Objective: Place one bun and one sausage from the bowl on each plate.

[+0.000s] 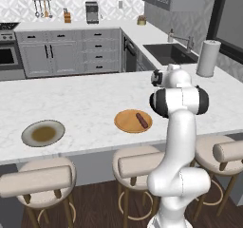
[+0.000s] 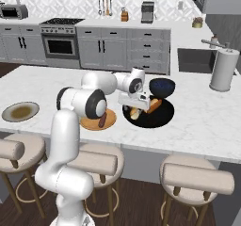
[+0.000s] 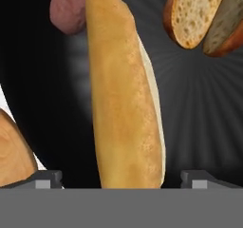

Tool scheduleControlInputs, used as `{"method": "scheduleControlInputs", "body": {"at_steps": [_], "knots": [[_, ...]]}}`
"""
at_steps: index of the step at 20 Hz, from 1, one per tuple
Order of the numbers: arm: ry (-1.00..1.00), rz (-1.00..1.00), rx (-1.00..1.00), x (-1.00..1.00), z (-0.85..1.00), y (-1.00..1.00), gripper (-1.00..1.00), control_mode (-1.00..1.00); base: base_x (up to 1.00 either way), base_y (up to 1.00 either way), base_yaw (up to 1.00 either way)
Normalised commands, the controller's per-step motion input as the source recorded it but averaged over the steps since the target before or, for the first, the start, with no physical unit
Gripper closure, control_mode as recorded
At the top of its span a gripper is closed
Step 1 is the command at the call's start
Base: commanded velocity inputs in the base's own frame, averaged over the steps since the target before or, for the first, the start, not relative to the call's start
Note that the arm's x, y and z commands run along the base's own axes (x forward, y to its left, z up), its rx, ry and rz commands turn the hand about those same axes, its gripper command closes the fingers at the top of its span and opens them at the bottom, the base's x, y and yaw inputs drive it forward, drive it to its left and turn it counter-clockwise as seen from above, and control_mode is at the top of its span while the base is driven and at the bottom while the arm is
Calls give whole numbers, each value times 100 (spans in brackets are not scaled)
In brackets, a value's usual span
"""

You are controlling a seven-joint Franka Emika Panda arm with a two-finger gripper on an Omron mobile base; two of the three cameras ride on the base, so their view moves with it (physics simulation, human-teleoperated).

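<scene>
The black bowl (image 2: pixel 160 119) sits on the island just right of the orange plate (image 2: pixel 89 123). My gripper (image 2: pixel 135 108) hangs low over the bowl's left side, open. In the hand view a pale yellowish bun (image 3: pixel 123 94) lies lengthwise between the two fingertips (image 3: pixel 47 178), untouched by them, with the gripper (image 3: pixel 122 179) astride its near end. A sausage (image 3: pixel 71 8) lies at the bun's far end, and the orange-tan bun (image 3: pixel 199 13) lies to the upper right in the bowl (image 3: pixel 209 108). Another sausage (image 1: pixel 141 120) rests on the orange plate (image 1: pixel 124 122). The grey-rimmed plate (image 1: pixel 28 136) stands bare at the far left.
A dark blue bowl (image 2: pixel 162 85) stands just behind the black bowl. A paper towel roll (image 2: pixel 222 69) is at the right by the sink (image 1: pixel 166 53). Padded stools (image 2: pixel 94 161) line the island's near edge.
</scene>
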Motion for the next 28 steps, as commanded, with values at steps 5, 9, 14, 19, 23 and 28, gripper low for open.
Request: {"method": "scheduleControlInputs", "body": {"at_steps": [5,9,14,19,23,28], "knots": [[0,0,0,6,0,0,100,-100,0,0,0],[0,0,0,0,0,0,100,-100,0,0,0],[-4,-2,4,-32,24,0,100,-100,0,0,0],[-8,-3,18,-86,92,9,100,-100,0,0,0],[-1,0,10,-87,67,89,100,-100,0,0,0],[0,0,0,-92,44,100,100,-100,0,0,0]]}}
